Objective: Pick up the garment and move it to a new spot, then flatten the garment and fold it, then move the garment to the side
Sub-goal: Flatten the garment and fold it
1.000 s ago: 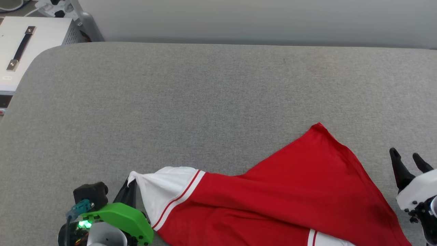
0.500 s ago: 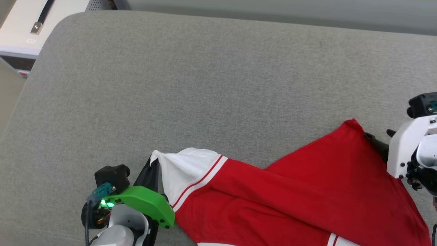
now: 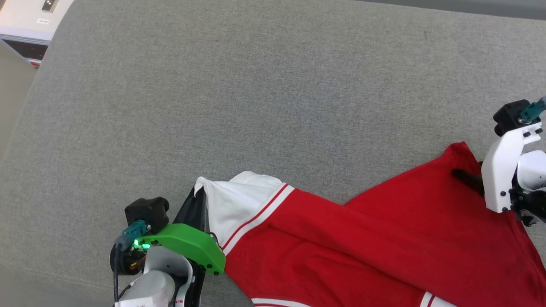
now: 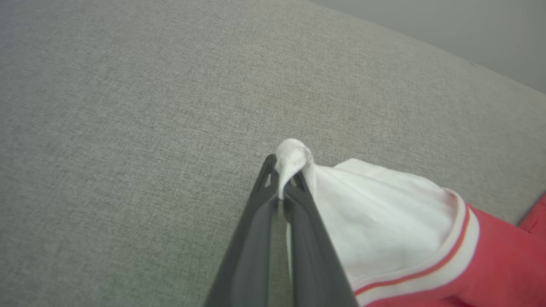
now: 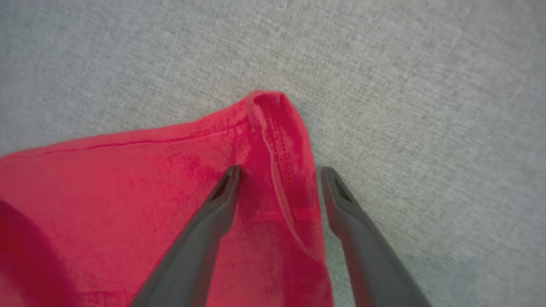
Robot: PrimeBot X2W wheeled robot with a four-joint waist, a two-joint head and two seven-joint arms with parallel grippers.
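The garment [image 3: 384, 238] is lying along the near edge of the grey fabric-covered counter [image 3: 256, 106], over its middle and right part, and running out of sight past the near edge of the head view. Its long axis is running roughly left to right. A white sleeve with red-and-white striped trim is pointing towards the left edge, and a red hemmed corner is pointing away towards the far right. A fold is crossing the red body diagonally.

The head view is showing part of the spread and both arms at once, with a white cabinet [image 3: 25, 17] standing past the far left corner. There the left gripper [image 3: 198, 194] is sitting at the sleeve tip, and the right gripper [image 3: 467, 170] is largely hiding behind its white bracket.

The left wrist view is giving the grip itself. The left gripper [image 4: 279, 170] is clenching its fingers on a small bunched knot of white sleeve cloth, lifting the garment [image 4: 375, 213] there into a peak.

The right wrist view is showing the right gripper [image 5: 280, 170] with fingers spread wide, straddling the folded hem of the garment [image 5: 128, 192]. One finger is lying over red cloth and the other over bare grey cover just beside the edge, grasping nothing.
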